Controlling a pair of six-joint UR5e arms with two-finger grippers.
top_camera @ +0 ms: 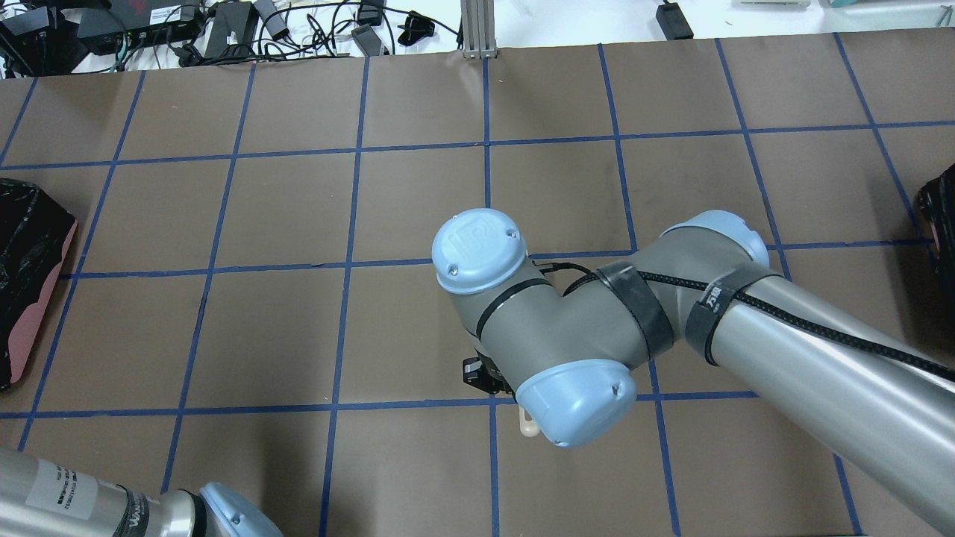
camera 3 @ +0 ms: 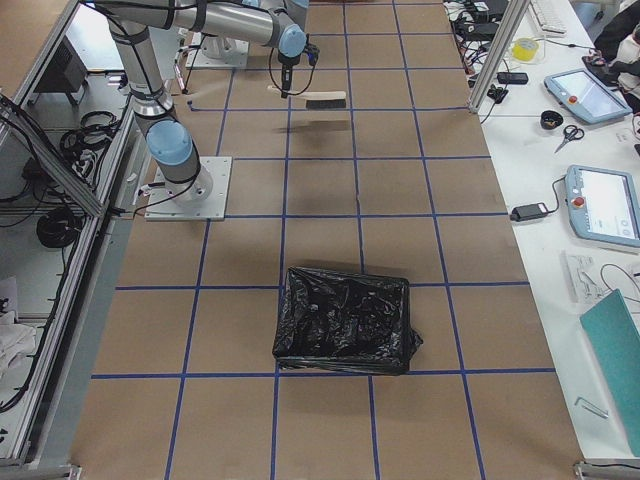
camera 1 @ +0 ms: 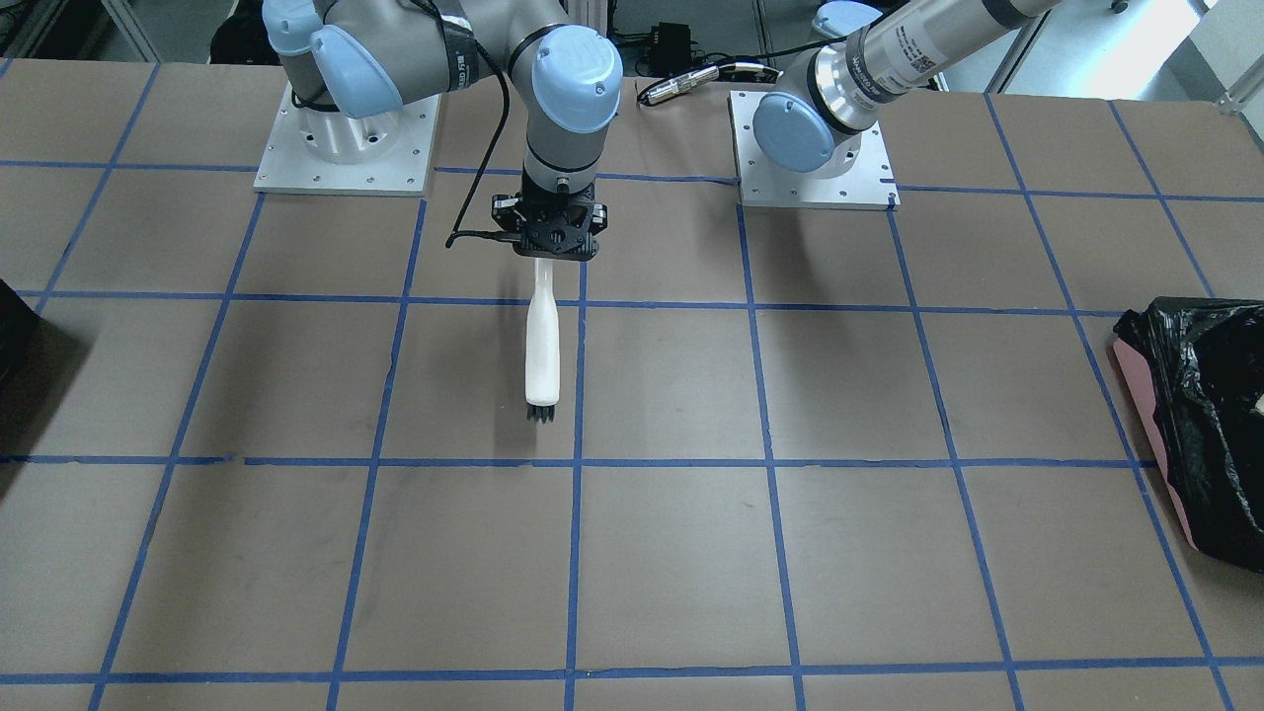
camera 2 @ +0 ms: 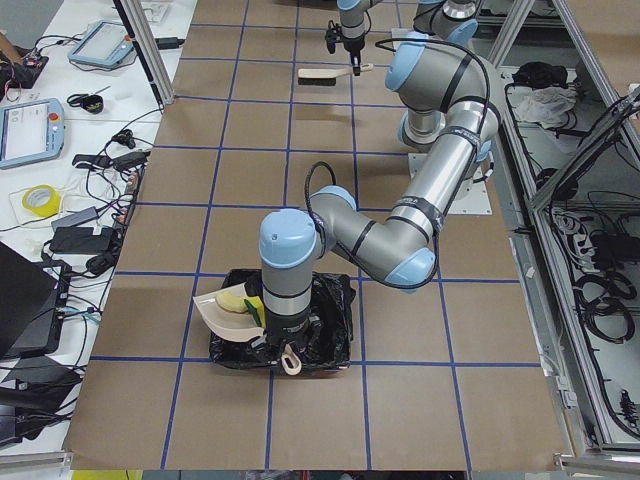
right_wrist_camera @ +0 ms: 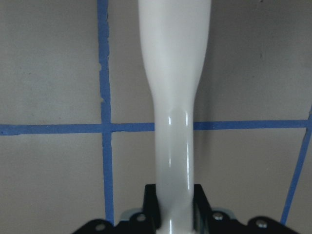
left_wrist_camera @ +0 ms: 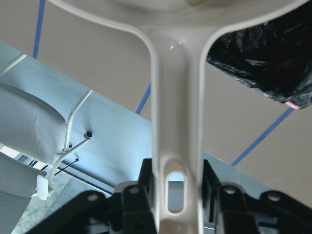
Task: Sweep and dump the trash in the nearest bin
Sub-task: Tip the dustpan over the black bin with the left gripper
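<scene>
My left gripper point(left_wrist_camera: 176, 195) is shut on the white handle of a cream dustpan point(camera 2: 214, 308). In the exterior left view it holds the pan over the pink-sided, black-bagged bin point(camera 2: 325, 335), with yellow trash point(camera 2: 238, 300) lying in the pan. The bin also shows at the right edge of the front view point(camera 1: 1210, 395). My right gripper point(camera 1: 546, 252) is shut on a white brush point(camera 1: 542, 346) with black bristles. It holds the brush level above the table's middle, far from the bin.
A second black-bagged container point(camera 3: 345, 320) stands on the table at my right end. It shows as a dark shape at the overhead view's right edge point(top_camera: 941, 216). Blue tape lines grid the brown table point(camera 1: 691, 553). Cables and tablets lie beyond the far edge.
</scene>
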